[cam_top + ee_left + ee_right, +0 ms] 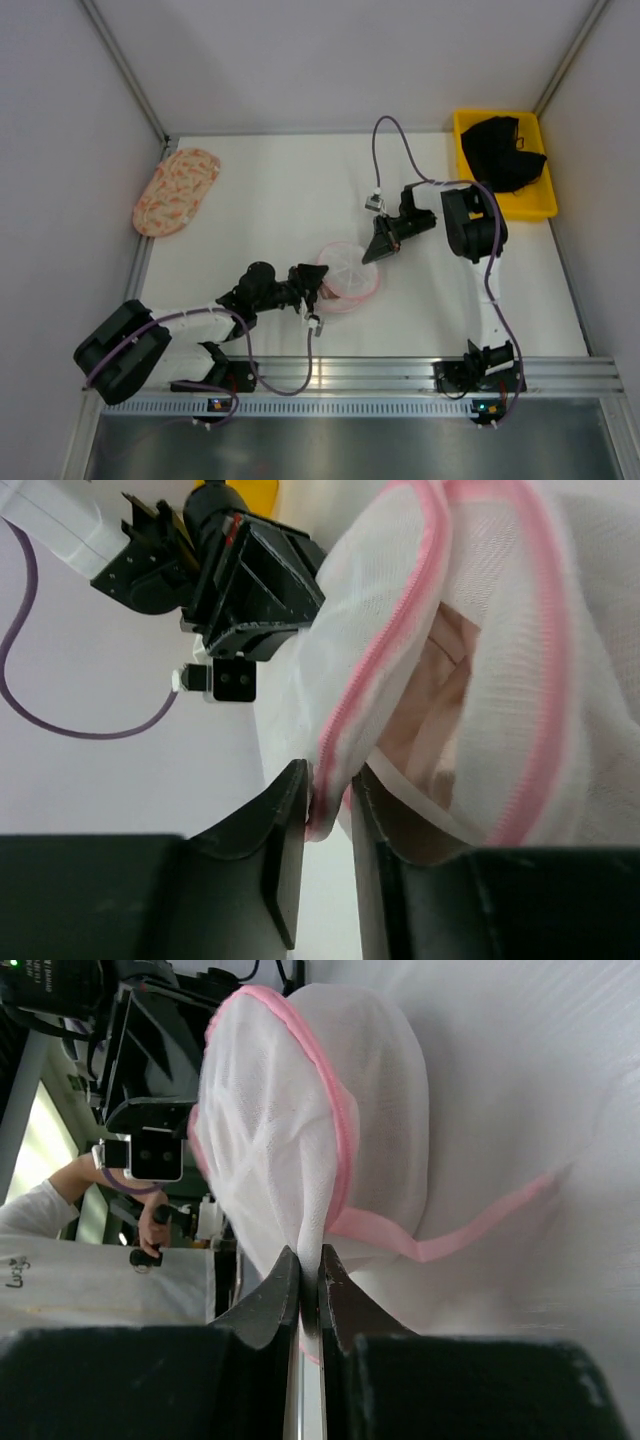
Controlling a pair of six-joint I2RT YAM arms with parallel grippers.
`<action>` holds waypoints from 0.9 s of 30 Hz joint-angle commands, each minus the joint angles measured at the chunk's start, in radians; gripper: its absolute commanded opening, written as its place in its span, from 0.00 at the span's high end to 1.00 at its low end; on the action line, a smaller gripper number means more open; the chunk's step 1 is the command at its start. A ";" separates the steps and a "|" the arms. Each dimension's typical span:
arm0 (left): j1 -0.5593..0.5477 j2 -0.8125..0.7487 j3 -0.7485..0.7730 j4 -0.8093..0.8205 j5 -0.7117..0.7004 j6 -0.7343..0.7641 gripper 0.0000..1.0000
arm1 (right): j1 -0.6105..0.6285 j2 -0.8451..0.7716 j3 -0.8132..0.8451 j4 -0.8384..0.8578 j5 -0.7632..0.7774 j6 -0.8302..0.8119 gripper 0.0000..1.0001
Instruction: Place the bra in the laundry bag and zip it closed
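The laundry bag (348, 275), a round white mesh pouch with a pink zip rim, lies mid-table between both grippers. The pale pink bra (440, 695) shows through the mesh inside the bag (500, 600). My left gripper (315, 287) is at the bag's near-left side. In the left wrist view its jaws (330, 785) stand slightly apart, with the pink rim (385, 655) hanging loose between them against the left finger. My right gripper (376, 250) is at the bag's far-right side. In the right wrist view it (310, 1260) is shut on a fold of the white mesh (290, 1140).
A peach patterned oval fabric piece (177, 190) lies at the far left edge. A yellow bin (470, 125) holding a black garment (505, 150) stands at the far right corner. A metal rail (400, 375) runs along the near edge, and walls enclose the table.
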 commanded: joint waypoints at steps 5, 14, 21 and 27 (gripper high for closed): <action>0.016 -0.066 0.175 -0.054 -0.208 -0.147 0.32 | 0.001 -0.113 -0.033 -0.170 -0.184 -0.037 1.00; 0.022 -0.157 0.426 -0.476 -0.510 -0.486 0.12 | -0.014 -0.154 -0.040 -0.174 -0.194 0.029 1.00; 0.039 -0.173 0.539 -0.722 -0.608 -0.762 0.02 | 0.007 -0.305 -0.107 -0.023 -0.125 0.302 1.00; 0.076 -0.032 0.866 -1.097 -0.593 -1.217 0.03 | 0.052 -0.591 -0.378 0.787 0.235 1.189 1.00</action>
